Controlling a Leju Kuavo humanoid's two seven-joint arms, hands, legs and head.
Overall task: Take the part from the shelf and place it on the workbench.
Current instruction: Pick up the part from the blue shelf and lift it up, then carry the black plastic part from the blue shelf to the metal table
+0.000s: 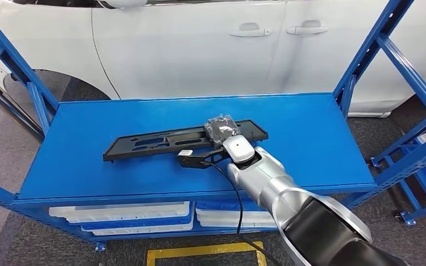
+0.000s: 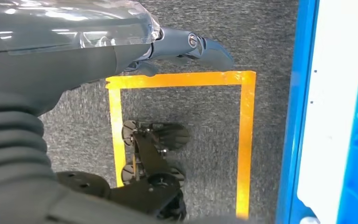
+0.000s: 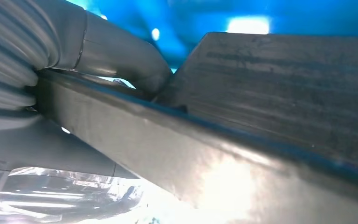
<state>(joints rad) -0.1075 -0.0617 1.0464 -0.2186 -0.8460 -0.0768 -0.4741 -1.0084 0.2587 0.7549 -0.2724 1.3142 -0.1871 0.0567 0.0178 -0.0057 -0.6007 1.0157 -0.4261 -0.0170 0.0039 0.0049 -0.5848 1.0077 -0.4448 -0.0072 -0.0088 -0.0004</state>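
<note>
The part (image 1: 183,142), a long flat black plastic panel with slots cut through it, lies on the top board of the blue shelf (image 1: 321,149), roughly in the middle and running lengthwise, with a white car (image 1: 199,50) behind the rack. The right hand (image 1: 222,128) sits on the panel toward its right end, and the right wrist view shows its thumb (image 3: 121,58) curled over the panel's edge with the dark surface pressed close against the palm, so I judge it to be gripping the part, though the fingers underneath are hidden. The left hand (image 2: 186,46) hangs beside the body over grey carpet and yellow floor tape (image 2: 177,79), holding nothing, its fingers apparently loosely apart. The panel looks light and fairly stiff, but its length and cut-outs suggest it may flex or twist when lifted from one end. Because the grip is well off the middle, the far left end will likely droop and drag on the board. The smooth plastic may also slip, so a firm clamp across the solid rim, rather than across a thin slotted rib, seems the safer hold. A slow, level lift would keep it from swinging.
</note>
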